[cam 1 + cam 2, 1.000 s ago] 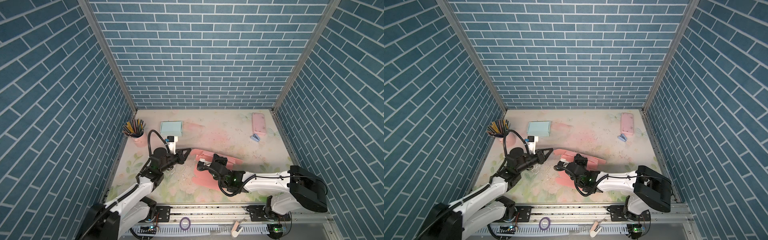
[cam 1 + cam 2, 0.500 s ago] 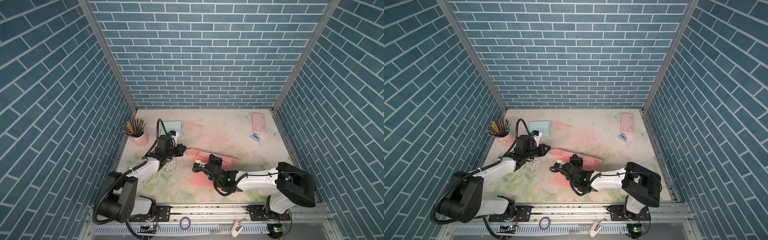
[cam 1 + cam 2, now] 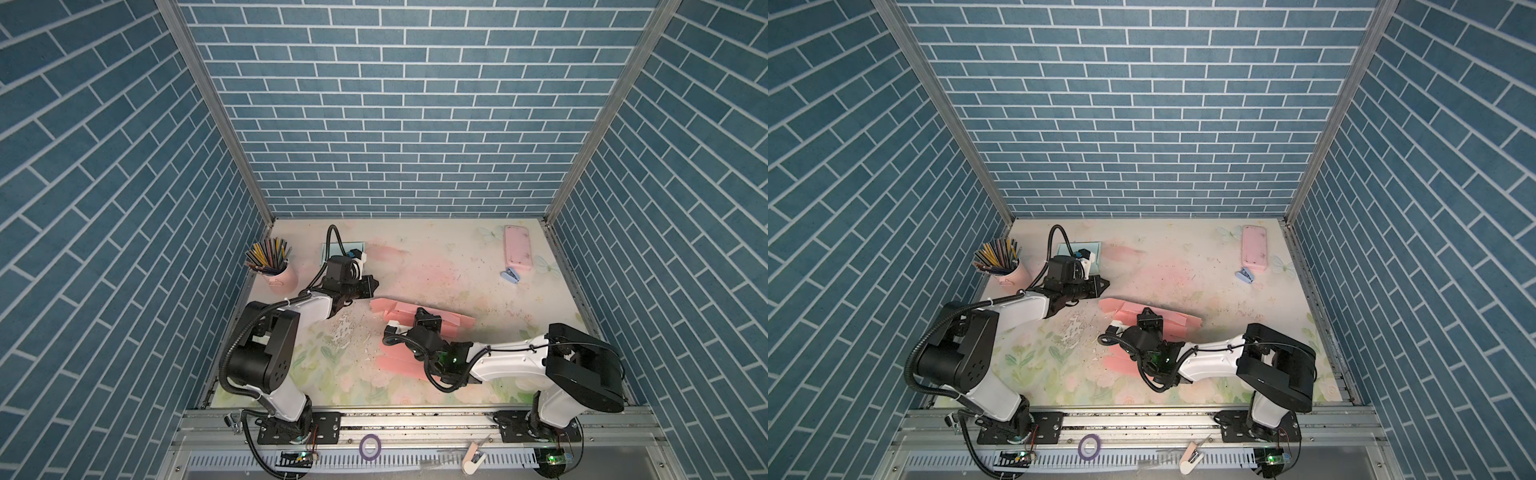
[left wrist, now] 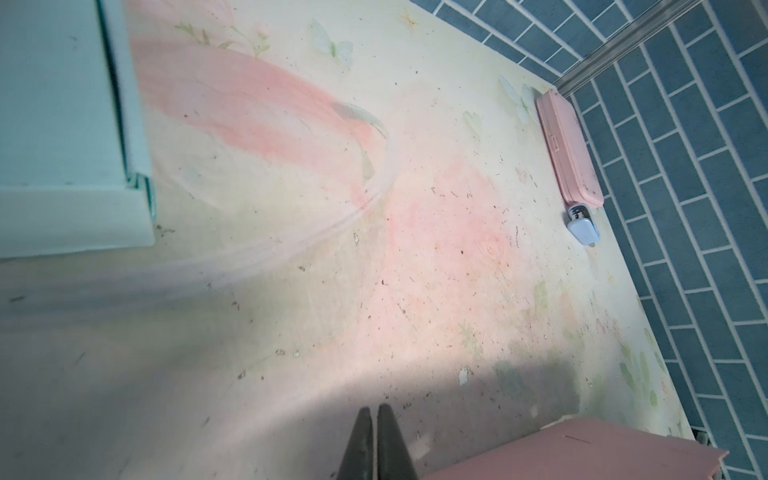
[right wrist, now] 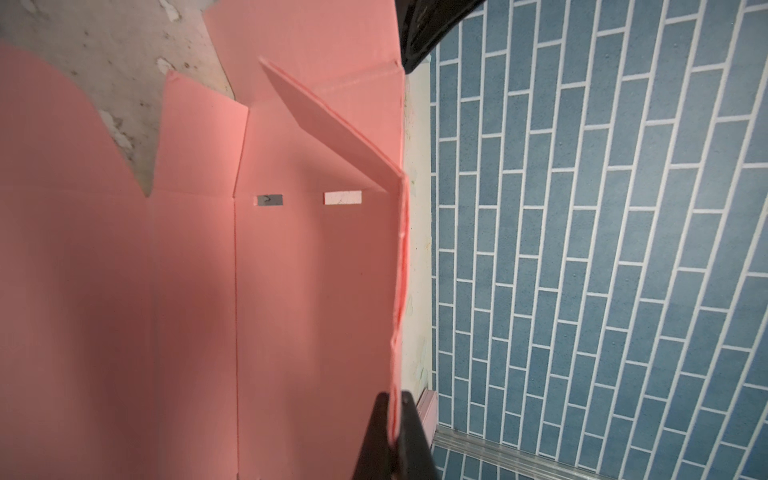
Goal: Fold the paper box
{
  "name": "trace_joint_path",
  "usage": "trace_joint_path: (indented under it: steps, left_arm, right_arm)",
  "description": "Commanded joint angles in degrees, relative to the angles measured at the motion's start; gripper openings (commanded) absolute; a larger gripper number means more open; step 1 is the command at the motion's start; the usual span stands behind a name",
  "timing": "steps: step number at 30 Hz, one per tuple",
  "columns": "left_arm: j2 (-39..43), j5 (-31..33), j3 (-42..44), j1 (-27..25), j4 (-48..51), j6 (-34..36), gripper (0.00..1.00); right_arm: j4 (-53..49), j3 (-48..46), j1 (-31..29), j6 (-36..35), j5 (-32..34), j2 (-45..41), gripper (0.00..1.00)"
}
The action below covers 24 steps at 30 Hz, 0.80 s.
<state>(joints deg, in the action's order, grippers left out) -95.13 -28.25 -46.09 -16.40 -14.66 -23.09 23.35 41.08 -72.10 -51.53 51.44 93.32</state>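
The pink paper box [image 3: 457, 321] lies partly unfolded in the middle of the table, with flat flaps spread and one wall raised. My right gripper [image 3: 420, 312] is shut on the top edge of that folded wall, and the right wrist view shows the pink edge [image 5: 401, 291] pinched between the black fingertips of my right gripper [image 5: 395, 397]. My left gripper [image 3: 376, 284] hovers just left of the box's far corner, shut and empty. In the left wrist view my left gripper [image 4: 375, 409] has its tips together over bare table, with a box flap [image 4: 582, 453] to one side. Both top views show the paper box [image 3: 1179, 320].
A pink cup of pencils [image 3: 272, 270] stands at the back left beside a teal flat box [image 4: 62, 124]. A pink case [image 3: 518, 248] and a small blue stapler [image 3: 511, 275] lie at the back right. White scraps [image 3: 345, 328] litter the table left of the box. A purple tape ring [image 3: 368, 446] sits on the front rail.
My left gripper has closed fully and drawn back a little toward the rear, with its arm folding up. My right gripper keeps its hold on the box wall, shifted slightly left.
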Motion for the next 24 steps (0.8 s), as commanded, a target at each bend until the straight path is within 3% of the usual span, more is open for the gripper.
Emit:
trace_joint_path:
  steps: [1,14,24]
  left_arm:
    - [-1.2,-2.9,-0.5,-0.1,-1.4,1.6,0.08]
    - [6.6,-3.9,10.3,-3.7,-3.8,-0.5,0.08]
    - [11.0,-3.7,13.2,-4.6,-2.8,-0.4,0.08]
  right_arm:
    - [-0.5,-0.7,0.1,-2.7,-1.1,1.1,0.00]
    - [-0.6,-0.2,0.3,-2.6,-1.0,1.5,0.00]
    - [0.9,-0.5,0.0,-3.0,-0.6,1.5,0.00]
